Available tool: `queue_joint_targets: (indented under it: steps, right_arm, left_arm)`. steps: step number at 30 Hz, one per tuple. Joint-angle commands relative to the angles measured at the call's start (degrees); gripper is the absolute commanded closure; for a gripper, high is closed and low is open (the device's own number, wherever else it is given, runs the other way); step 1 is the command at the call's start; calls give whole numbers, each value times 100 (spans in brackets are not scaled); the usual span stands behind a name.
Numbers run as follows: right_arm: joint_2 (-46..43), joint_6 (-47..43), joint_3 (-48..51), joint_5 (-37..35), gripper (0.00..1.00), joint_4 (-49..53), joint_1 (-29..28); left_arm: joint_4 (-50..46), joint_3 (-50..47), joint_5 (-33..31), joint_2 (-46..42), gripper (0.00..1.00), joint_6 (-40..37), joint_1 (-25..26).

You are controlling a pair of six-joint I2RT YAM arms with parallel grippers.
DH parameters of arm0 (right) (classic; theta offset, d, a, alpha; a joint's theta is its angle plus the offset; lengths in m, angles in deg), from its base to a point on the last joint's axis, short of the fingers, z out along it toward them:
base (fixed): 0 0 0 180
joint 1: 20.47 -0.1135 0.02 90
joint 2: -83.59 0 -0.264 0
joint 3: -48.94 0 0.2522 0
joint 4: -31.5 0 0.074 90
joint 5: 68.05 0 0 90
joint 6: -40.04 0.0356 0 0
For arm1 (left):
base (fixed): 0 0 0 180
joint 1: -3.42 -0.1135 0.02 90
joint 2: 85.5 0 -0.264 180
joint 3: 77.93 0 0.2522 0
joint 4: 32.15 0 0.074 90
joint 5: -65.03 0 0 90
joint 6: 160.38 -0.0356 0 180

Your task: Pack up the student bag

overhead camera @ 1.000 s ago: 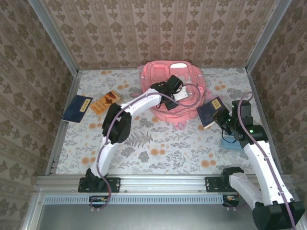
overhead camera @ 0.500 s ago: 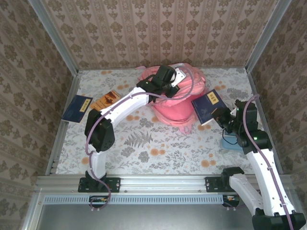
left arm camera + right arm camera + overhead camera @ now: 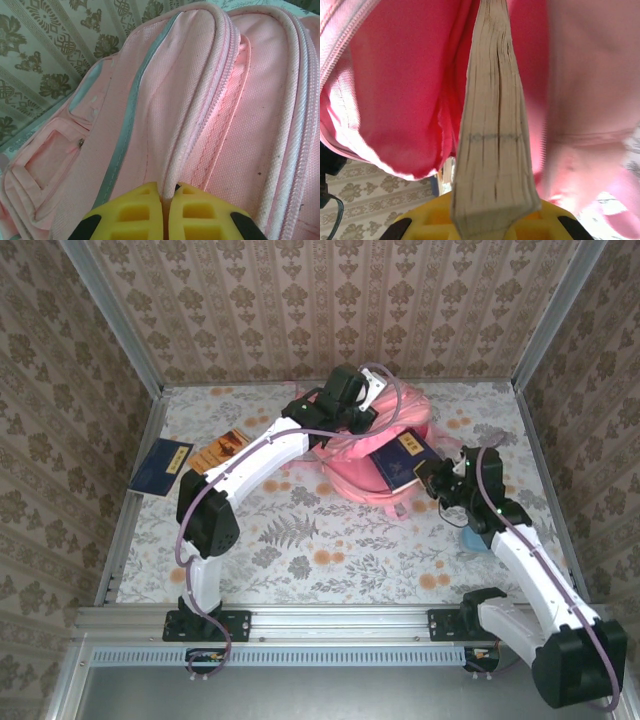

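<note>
Left gripper (image 3: 165, 196): jaws pinched tight on a piped zip edge of the student bag (image 3: 347, 478). The piping runs straight out ahead of the fingertips. The bag sits directly under and ahead of that hand, at the far side of the floral table (image 3: 300, 560).

Right gripper (image 3: 430, 478): clamped on one end of a blue book (image 3: 400, 458), page edge facing back at the wrist, book sticking out ahead of the fingers. The book's far end lies against the bag's pink fabric just ahead of the hand. Can't tell if it's inside the opening or lying on top.

Small teal case (image 3: 478, 540): on the table just behind the right hand, under its forearm.

Well off to the left hand's left: second blue book (image 3: 160, 466) and orange booklet (image 3: 222, 450), flat, side by side.
</note>
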Motion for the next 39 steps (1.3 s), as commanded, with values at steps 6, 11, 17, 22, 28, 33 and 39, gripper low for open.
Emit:
queue_joint_targets:
  steps: [6, 11, 17, 22, 28, 33, 39]
  right_arm:
    - [1192, 302, -198, -863, 90, -2155, -661]
    - [1942, 571, -140, -1207, 90, -3238, -788]
    - [2732, 536, -523, -1492, 90, -3764, -857]
    - [3488, 698, -870, -1528, 89, -4037, -888]
    - [4149, 782, -1294, -1510, 76, -4044, -999]
    - [4030, 1210, -1026, -1352, 34, -4077, -888]
    - [2925, 1435, -540, -1302, 43, -3007, -729]
  left_arm:
    - [287, 322, 215, -703, 100, 520, 63]
    - [198, 364, 334, -782, 100, 695, 38]
    - [128, 367, 481, -805, 100, 837, -21]
    - [133, 353, 571, -808, 100, 954, -77]
    - [154, 322, 698, -800, 100, 1110, -182]
    - [102, 268, 732, -817, 100, 1202, -281]
    - [103, 148, 881, -779, 100, 1194, -389]
